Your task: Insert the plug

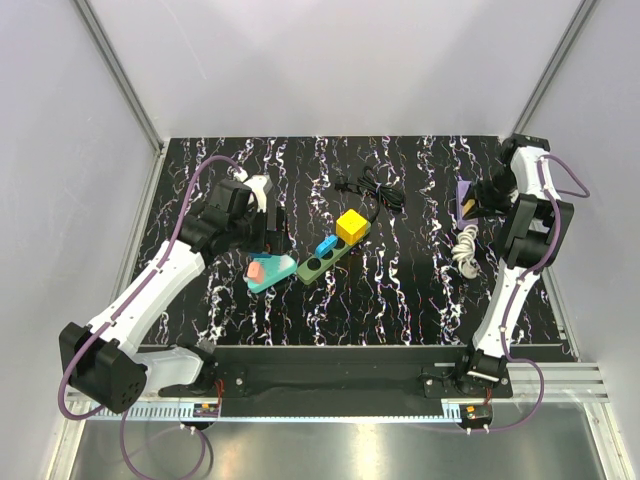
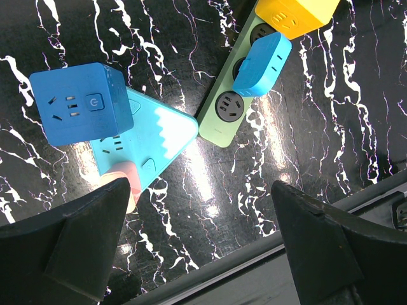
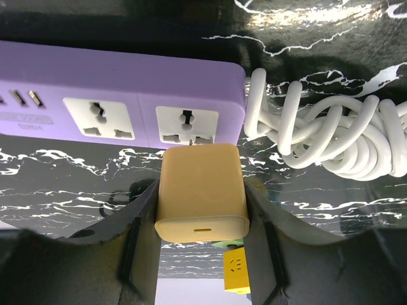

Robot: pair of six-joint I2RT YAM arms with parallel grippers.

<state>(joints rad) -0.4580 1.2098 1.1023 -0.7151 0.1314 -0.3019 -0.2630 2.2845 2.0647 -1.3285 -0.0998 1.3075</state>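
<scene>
Task item: tan plug (image 3: pixel 202 190), a compact charger block with smooth flat faces, rounded edges and a slot port on its rear face.
Location of plug: between the fingers of the right gripper (image 3: pixel 202 210), directly in front of the end socket (image 3: pixel 186 125) of the purple power strip (image 3: pixel 121 95) at the right side of the table (image 1: pixel 400 300). The prongs are hidden, so whether they have entered the socket cannot be told.
Right gripper state: closed onto the two side faces of the plug, one finger per side; the rear face stays exposed.
Left gripper (image 2: pixel 203 248) state: fingers spread wide, holding nothing, hovering above the teal power strip (image 2: pixel 149 143) and green power strip (image 2: pixel 232 95).
Handling, weight: judged light; grip force is needed for insertion, not for lifting.
Handling, stiffness: judged rigid plastic that will not deform under the fingers.
Handling, surface: glossy shell, judged slippery; the plug may slide back between the fingers when pushed.
Grip point: the flat side faces, near mid-body, with the plug axis square to the socket face.
Risk: the purple power strip is loose on the table and may slide away under push; its coiled white cable (image 3: pixel 331 136) lies just beside the socket end.
Other items: blue cube adapter (image 2: pixel 79 101), yellow cube adapter (image 1: pixel 352 226), black cable (image 1: pixel 372 190).
</scene>
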